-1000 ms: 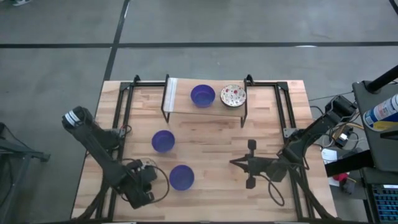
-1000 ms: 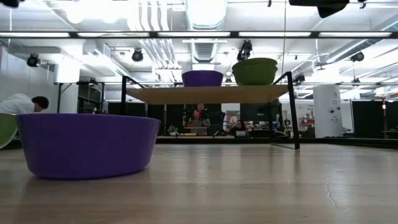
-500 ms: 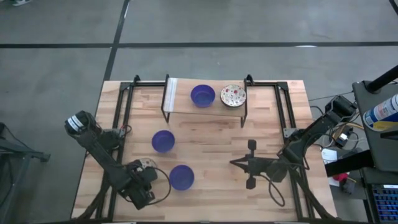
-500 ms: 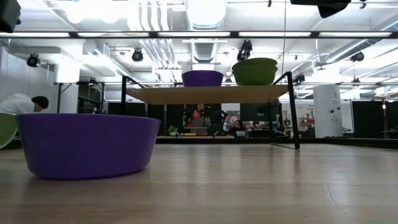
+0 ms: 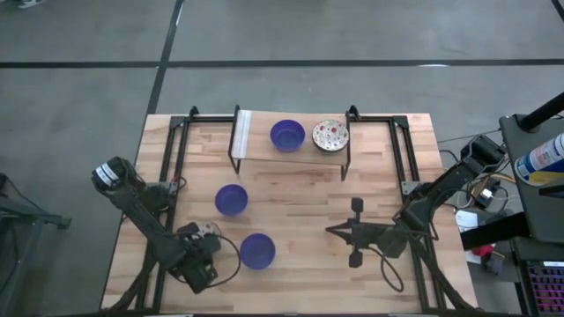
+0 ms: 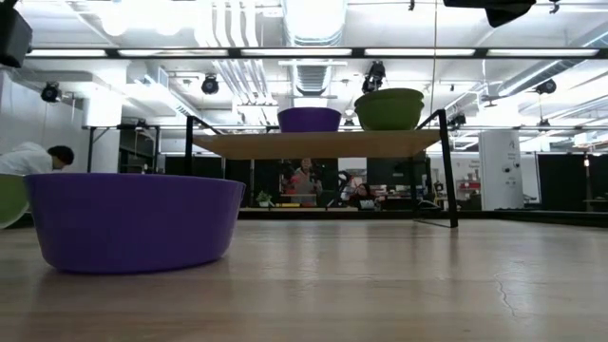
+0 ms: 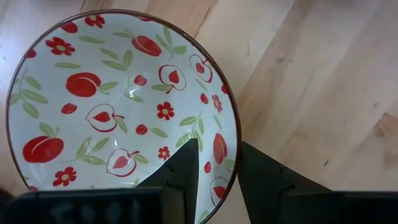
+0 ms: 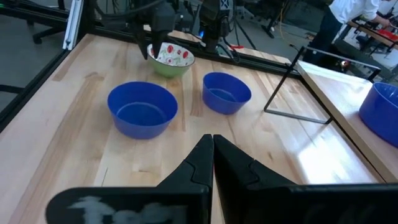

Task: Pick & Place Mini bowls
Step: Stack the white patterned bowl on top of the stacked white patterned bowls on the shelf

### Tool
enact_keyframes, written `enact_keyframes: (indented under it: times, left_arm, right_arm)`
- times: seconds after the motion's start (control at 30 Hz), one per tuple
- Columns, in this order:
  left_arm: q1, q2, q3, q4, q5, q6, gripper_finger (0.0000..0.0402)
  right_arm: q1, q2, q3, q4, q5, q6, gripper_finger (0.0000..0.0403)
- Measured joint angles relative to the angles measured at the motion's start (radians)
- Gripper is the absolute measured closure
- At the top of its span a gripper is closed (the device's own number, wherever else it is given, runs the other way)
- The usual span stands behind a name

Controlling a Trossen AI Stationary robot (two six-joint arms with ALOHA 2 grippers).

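A white mini bowl [image 7: 118, 106] with red fruit and flower print fills the left wrist view; it shows by the table's near-left corner [image 5: 208, 231] and, green outside, in the right wrist view [image 8: 171, 61]. My left gripper [image 7: 217, 168] is part open at its rim. Two blue mini bowls [image 5: 231, 200] [image 5: 257, 251] rest on their bases on the table. A third blue bowl [image 5: 287, 136] and a second patterned bowl [image 5: 330, 135] stand on the raised shelf. My right gripper [image 5: 332, 231] hovers shut, right of centre. My left gripper straddles the patterned bowl's rim [image 7: 231, 146], one finger [image 7: 186, 165] inside the bowl and one [image 7: 261, 171] outside, the wall not yet pinched between them. The fingers come from above, pointing down. The bowl's base is on the table.
A black-framed wooden shelf [image 5: 256, 141] stands at the table's far side, with black rails [image 5: 176, 158] along both sides. In the low view the nearest blue bowl [image 6: 133, 223] looms large. People show in the room behind [image 6: 33, 157].
My left arm has shifted a little, its gripper sinking toward the table, and part of the arm has come down into the low view's top left corner. The blue bowls and the right arm have kept still.
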Motion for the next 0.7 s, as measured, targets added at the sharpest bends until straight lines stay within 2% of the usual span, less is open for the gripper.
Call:
enact_keyframes:
  times: [0.13,0.37,0.7]
  left_arm:
    - [0.001,0.0,-0.012,0.004,-0.001,0.007,0.0312]
    - [0.002,-0.002,-0.014,-0.004,-0.017,0.02,0.0388]
    - [0.002,-0.002,0.029,-0.03,-0.049,0.024,0.0397]
  right_arm:
    - [0.0,0.0,0.0,0.0,0.0,0.0,0.0394]
    - [0.0,0.0,0.0,0.0,0.0,0.0,0.0394]
    - [-0.006,0.0,0.0,0.0,-0.001,-0.004,0.0394]
